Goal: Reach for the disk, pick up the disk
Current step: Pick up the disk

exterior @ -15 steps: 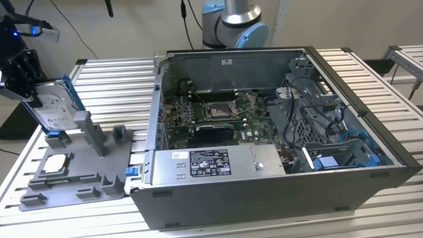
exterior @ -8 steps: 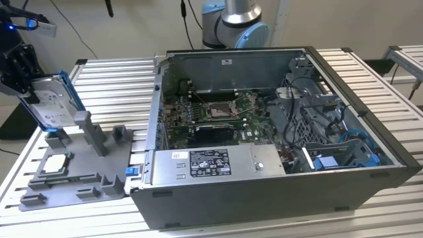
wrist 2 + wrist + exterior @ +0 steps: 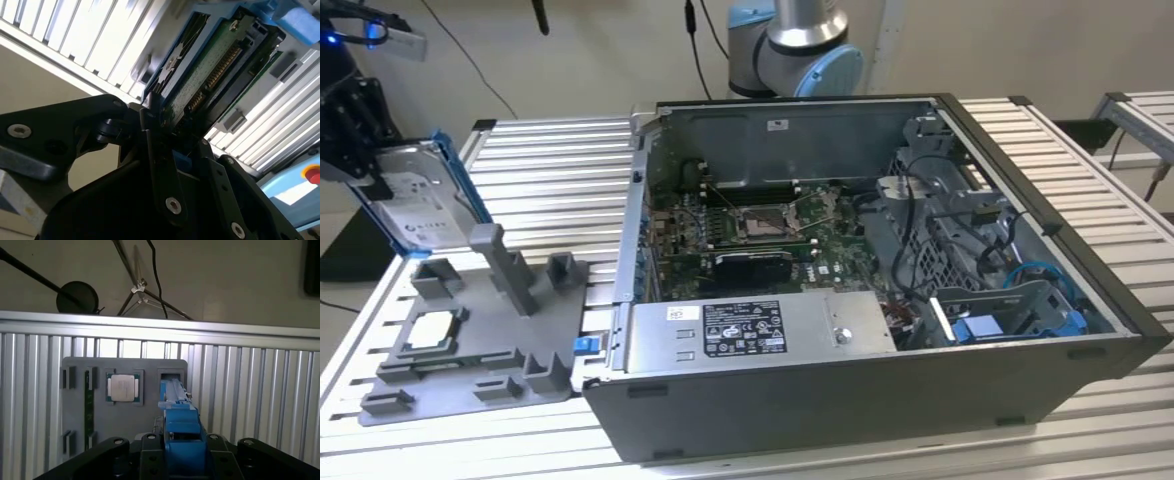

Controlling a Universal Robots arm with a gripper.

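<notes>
The gripper (image 3: 371, 180) is clenched on the disk (image 3: 420, 205), fingers pinching it across its flat faces, one of them on the labelled face. The disk stands on edge over the gray fixture (image 3: 467, 345), at the slot beside the chip (image 3: 430, 328) — upright, it seems, because that slot takes it edgewise. Whether it has cleared the slot I cannot tell.

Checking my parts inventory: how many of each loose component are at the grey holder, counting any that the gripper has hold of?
Disk: 1, in the gripper
Square chip: 1
Green board strip: 1
Total: 3
</notes>
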